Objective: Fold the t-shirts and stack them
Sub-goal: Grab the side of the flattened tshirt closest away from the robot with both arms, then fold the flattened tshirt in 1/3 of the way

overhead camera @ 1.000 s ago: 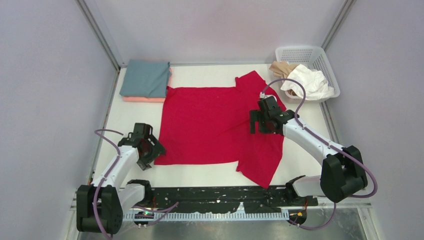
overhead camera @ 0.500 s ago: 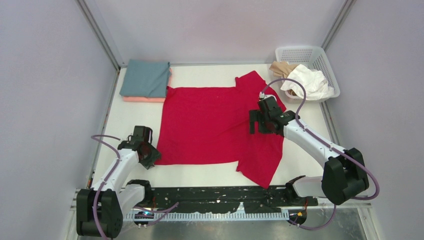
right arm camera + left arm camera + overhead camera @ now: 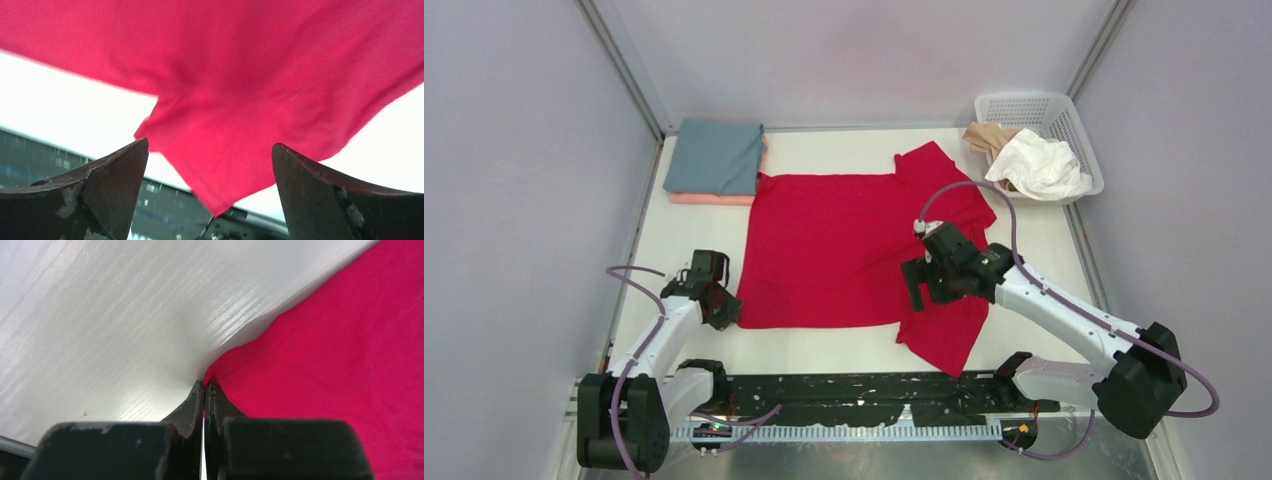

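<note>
A bright red t-shirt lies spread flat in the middle of the table, its sleeves at the far right and near right. My left gripper sits at its near left corner, shut on that corner; a sliver of red shows between the pads. My right gripper hangs wide open over the near right sleeve, with nothing between its fingers. A folded grey-teal t-shirt rests on a folded salmon pink one at the far left.
A white lattice basket stands at the far right corner, with a crumpled white t-shirt and a beige one spilling over its rim. Grey walls close in both sides. A black rail runs along the near edge.
My left gripper has closed from open onto the red shirt's near left corner. My right arm has swung nearer and leftward, from the shirt's right side to over the near sleeve, still open.
</note>
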Robot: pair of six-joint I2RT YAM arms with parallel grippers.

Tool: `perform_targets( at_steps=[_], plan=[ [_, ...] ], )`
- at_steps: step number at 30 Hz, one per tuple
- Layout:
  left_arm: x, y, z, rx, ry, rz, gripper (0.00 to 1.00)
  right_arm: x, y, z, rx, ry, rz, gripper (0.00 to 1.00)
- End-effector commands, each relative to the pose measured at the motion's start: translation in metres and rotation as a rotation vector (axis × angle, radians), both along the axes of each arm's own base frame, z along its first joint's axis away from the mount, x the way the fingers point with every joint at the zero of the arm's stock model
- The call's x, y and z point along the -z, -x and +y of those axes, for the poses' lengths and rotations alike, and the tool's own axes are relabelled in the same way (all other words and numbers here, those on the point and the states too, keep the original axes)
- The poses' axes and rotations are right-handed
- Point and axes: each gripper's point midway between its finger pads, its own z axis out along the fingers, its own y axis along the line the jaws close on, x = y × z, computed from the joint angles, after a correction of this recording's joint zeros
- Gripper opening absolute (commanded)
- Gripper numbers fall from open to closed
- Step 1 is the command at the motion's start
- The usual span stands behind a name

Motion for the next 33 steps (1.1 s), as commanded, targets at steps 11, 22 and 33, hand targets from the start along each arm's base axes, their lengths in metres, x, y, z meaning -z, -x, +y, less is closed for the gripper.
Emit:
perform_targets(
  at_steps=[11, 22, 33],
  plan=[
    [0.0, 0.0, 0.006, 0.05, -0.042, -0.015, 0.0, 0.073, 0.11, -0.013, 0.034, 0.123, 0.303, 0.78],
    [-0.003, -0.005, 0.005, 0.049, -0.034, -0.032, 0.0, 0.099, 0.122, 0.001, 0.026, 0.069, 0.396, 0.55],
    [-0.01, 0.009, 0.009, 0.019, -0.046, -0.044, 0.0, 0.096, 0.13, -0.014, 0.106, 0.134, 0.428, 0.12]
  ],
)
